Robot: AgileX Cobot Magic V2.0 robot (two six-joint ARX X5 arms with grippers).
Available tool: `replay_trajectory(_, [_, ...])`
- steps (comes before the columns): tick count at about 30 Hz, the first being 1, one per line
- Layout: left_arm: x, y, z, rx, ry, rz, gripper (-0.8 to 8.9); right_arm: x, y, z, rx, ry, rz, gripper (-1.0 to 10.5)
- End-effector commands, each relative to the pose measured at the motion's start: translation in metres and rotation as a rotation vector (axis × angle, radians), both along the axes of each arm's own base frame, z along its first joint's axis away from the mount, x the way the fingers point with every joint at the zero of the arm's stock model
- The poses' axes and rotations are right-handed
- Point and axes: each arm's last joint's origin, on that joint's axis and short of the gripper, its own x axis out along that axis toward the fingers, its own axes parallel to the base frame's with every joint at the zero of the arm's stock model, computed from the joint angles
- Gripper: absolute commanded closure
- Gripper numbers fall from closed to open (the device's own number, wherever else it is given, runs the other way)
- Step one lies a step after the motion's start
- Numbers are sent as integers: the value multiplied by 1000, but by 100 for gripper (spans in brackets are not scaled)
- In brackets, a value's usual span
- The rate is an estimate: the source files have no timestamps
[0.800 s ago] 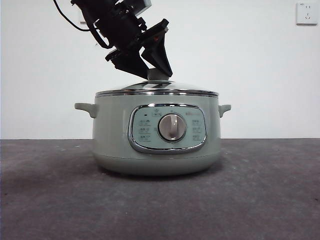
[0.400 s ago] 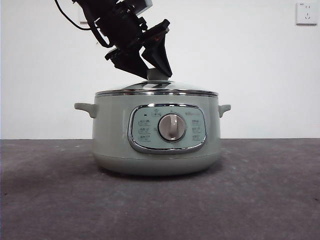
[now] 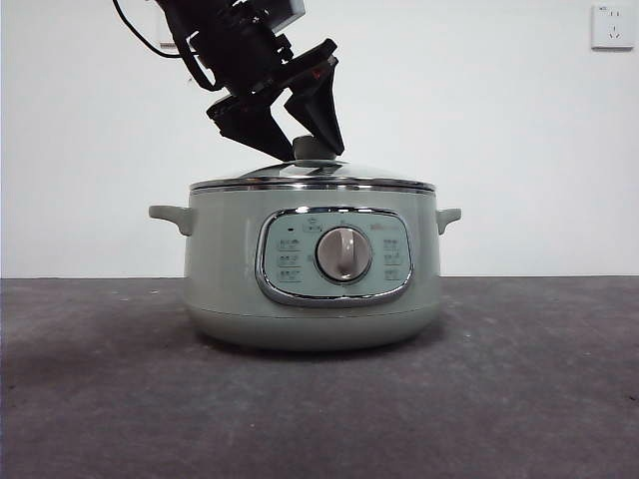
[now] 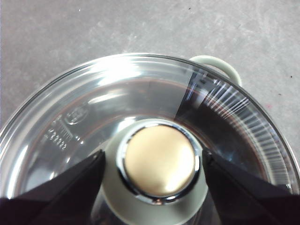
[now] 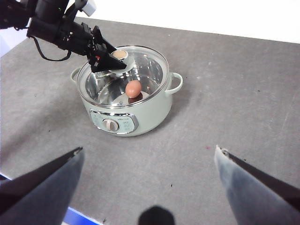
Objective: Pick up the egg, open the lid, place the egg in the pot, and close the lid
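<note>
1. The lid is seated on the pot at the frame's centre.
2. The egg is seen inside the pot through the glass.
3. The left gripper, jaws parted, straddles the knob, gripping nothing.
4. The right gripper is held wide open and empty, well apart from the pot.

Your left gripper reaches down at a slant, its jaws spread either side of the lid's knob. Your right gripper hangs high, well apart, jaws spread wide.
</note>
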Motion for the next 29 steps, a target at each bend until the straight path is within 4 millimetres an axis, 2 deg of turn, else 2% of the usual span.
replay_trajectory(1, [3,-2,5,7,-1,-4,453,-1,-1,-3,-9,23,-6,475])
replay_trajectory(9, [-5,3,44,11,4,-4,453,-1,-2,-3,-21,16,-32,475])
replay_trajectory(14, [-23,13,78,20,22,-4,453,0,-2,-3,-27,14,-44,475])
replay_trajectory(18, [-46,26,107,31,48,-6,454,4,1,-3,-36,23,-44,474])
replay_trajectory(22, [-79,41,131,-10,122,-58,468,11,5,-3,-63,38,-30,475])
replay_trajectory(29, [-130,67,157,-52,182,-126,468,28,21,-3,-80,110,83,475])
